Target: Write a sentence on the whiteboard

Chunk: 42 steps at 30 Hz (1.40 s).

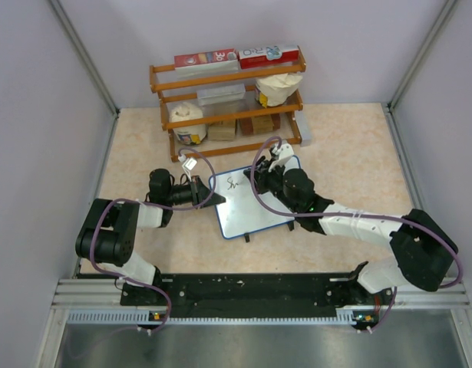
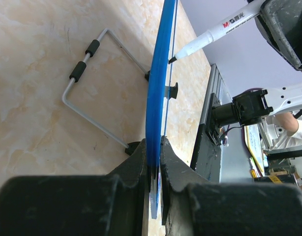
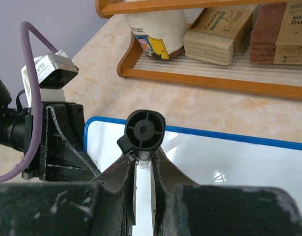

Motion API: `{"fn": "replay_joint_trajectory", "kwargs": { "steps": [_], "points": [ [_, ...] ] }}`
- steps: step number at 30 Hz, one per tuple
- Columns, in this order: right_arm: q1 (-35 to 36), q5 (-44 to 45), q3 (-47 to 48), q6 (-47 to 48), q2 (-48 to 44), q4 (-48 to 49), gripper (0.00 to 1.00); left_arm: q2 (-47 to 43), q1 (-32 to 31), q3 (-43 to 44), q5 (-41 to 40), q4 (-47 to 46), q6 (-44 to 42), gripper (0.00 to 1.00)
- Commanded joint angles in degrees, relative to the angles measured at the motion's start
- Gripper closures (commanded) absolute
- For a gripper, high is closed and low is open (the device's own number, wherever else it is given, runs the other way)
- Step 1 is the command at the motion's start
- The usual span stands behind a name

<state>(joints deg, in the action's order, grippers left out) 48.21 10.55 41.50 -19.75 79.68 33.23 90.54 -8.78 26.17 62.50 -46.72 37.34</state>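
- In the top view, the whiteboard stands tilted on the table in front of the shelf; the left gripper pinches its left edge; the right gripper hangs over its upper right part; a few black strokes of the sentence sit near the top left, too small to read.
- In the left wrist view, the jaws are clamped on the whiteboard's thin blue frame; the marker tip meets the face or nearly so; the wire stand props the back; we judge the whiteboard light, stiff and glossy, so it could slide or tip under pen pressure; the frame edge is the place to hold it.
- In the right wrist view, the jaws are clenched on the marker, seen end-on above the whiteboard; we judge its smooth barrel liable to twist, so a firm mid-barrel grip suits it.
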Motion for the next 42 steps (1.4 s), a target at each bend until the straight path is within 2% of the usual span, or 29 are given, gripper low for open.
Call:
{"fn": "replay_joint_trajectory", "kwargs": {
  "steps": [1, 9, 21, 42],
  "points": [
    [-0.8, -0.2, -1.9, 0.4, -1.1, -1.2, 1.0, 1.0, 0.0, 1.0, -1.9, -0.6, -2.1, 1.0],
    [-0.8, -1.2, -2.1, 0.1, -1.2, -0.6, 1.0, 1.0, 0.0, 1.1, -1.9, -0.6, -2.0, 1.0],
    [-1.8, -1.0, -0.4, 0.0, -6.7, -0.7, 1.0, 1.2, 0.0, 1.2, -1.8, -0.6, -2.0, 1.0],
    [-2.5, -1.8, 4.9, -0.4, -0.8, -1.3, 1.0, 1.2, 0.0, 1.2, -1.7, -0.7, -1.9, 1.0]
  ]
}}
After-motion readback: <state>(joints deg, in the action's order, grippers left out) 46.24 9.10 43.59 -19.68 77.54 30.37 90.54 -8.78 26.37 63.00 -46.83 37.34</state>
